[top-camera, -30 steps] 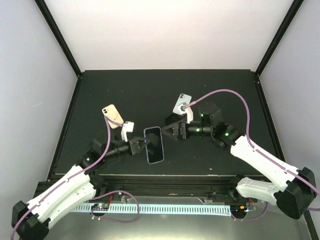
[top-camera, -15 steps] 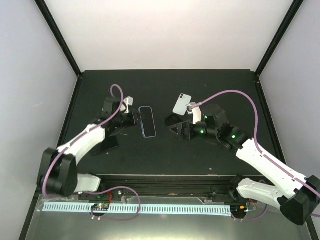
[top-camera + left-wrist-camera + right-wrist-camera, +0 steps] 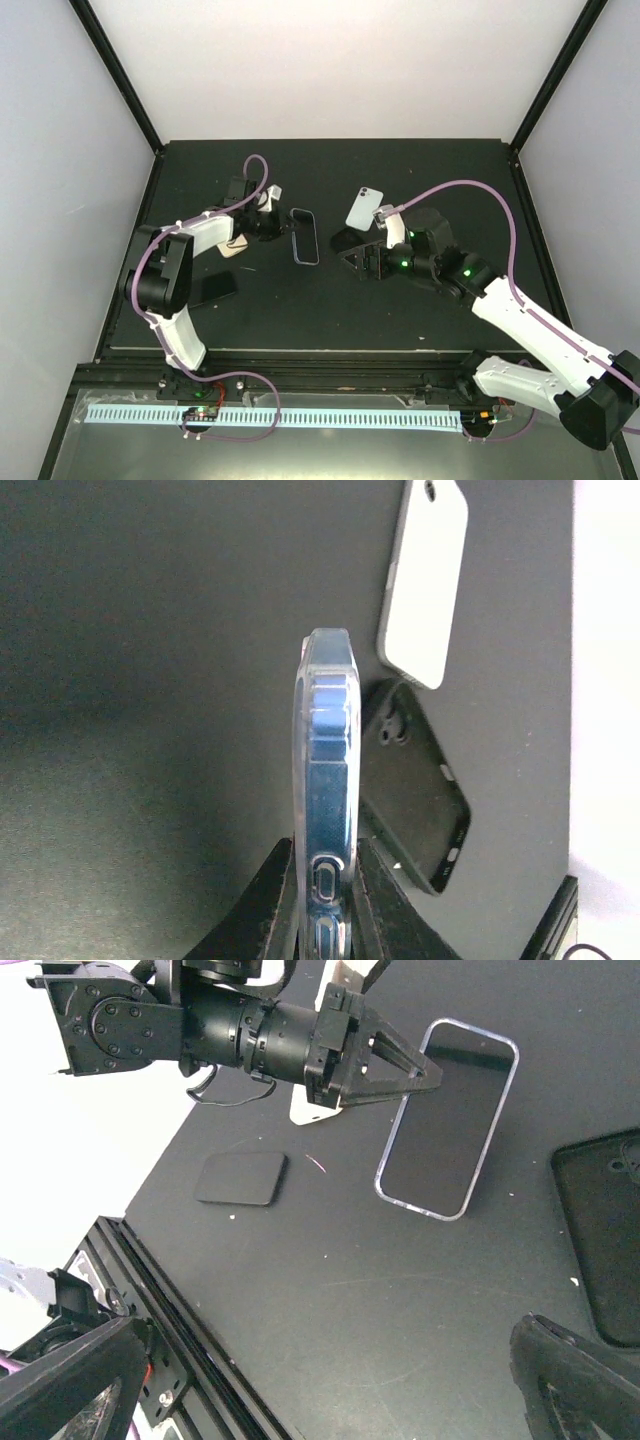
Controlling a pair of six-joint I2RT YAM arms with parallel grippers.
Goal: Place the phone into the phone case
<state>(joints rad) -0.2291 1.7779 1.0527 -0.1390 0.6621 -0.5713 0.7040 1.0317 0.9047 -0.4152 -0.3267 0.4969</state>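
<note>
Left wrist: glossy blue phone point(image 3: 325, 780) edge-on, rounded corners

Bright, even light, soft shadows; the near phone point(image 3: 326, 780) looks slightly blurred.

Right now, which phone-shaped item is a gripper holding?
The clear-rimmed blue phone, clamped edge-on by the left gripper. The white one, black case and beige one lie loose.
</note>
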